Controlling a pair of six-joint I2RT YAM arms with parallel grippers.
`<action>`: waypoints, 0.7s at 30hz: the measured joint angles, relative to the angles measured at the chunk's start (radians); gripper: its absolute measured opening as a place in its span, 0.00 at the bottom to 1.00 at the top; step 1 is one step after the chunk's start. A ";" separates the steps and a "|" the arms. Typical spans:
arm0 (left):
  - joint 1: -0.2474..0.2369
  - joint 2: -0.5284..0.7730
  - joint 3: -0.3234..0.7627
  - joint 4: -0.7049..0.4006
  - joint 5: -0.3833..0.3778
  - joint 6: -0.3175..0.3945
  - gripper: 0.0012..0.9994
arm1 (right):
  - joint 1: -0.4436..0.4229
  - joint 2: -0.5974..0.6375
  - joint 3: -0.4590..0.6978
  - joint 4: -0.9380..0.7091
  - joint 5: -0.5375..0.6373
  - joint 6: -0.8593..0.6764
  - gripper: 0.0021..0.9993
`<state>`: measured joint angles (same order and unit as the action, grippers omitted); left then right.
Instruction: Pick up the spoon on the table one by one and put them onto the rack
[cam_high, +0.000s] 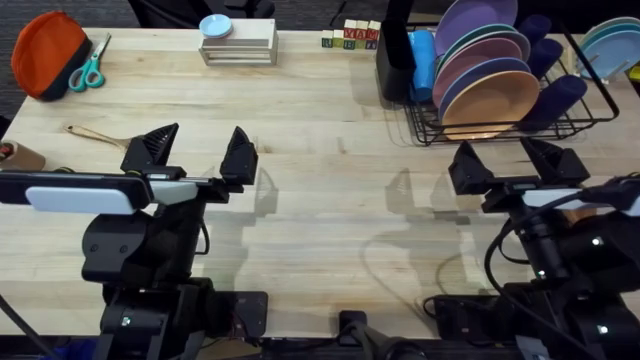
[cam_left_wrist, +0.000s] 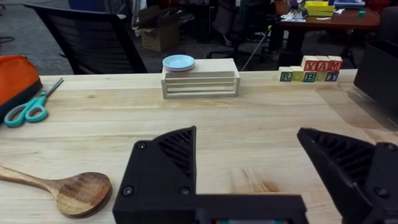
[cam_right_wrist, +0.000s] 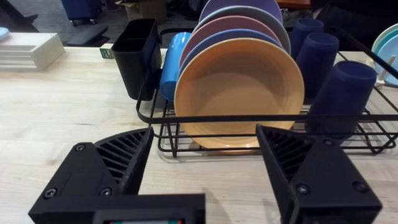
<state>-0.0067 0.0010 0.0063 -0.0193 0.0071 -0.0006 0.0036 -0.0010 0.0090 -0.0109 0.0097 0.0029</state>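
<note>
A brown wooden spoon lies on the left part of the table. Its bowl rests just outside the left finger of my left gripper, which hovers open over bare wood with nothing between its fingers. The black wire rack stands at the back right, holding purple, pink and orange plates, with a tall black utensil holder at its left end. My right gripper is open just in front of the rack, facing the orange plate and the holder.
An orange pouch and teal scissors sit at the back left. A white stacked stand carries a small blue dish. Letter blocks stand at the back edge. Dark blue cups stand in the rack. A brown object lies at the left edge.
</note>
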 joint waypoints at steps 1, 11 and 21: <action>0.000 0.000 0.000 0.000 0.000 0.000 1.00 | 0.000 0.000 0.000 0.000 0.000 0.000 1.00; 0.000 0.000 0.000 0.000 0.000 0.000 0.99 | 0.000 0.000 0.000 -0.004 0.000 0.000 1.00; 0.000 0.000 0.000 -0.009 0.000 0.001 0.99 | 0.000 0.000 0.001 -0.003 0.005 -0.003 1.00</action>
<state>-0.0070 0.0009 0.0063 -0.0284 0.0071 0.0002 0.0036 -0.0010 0.0097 -0.0135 0.0143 0.0002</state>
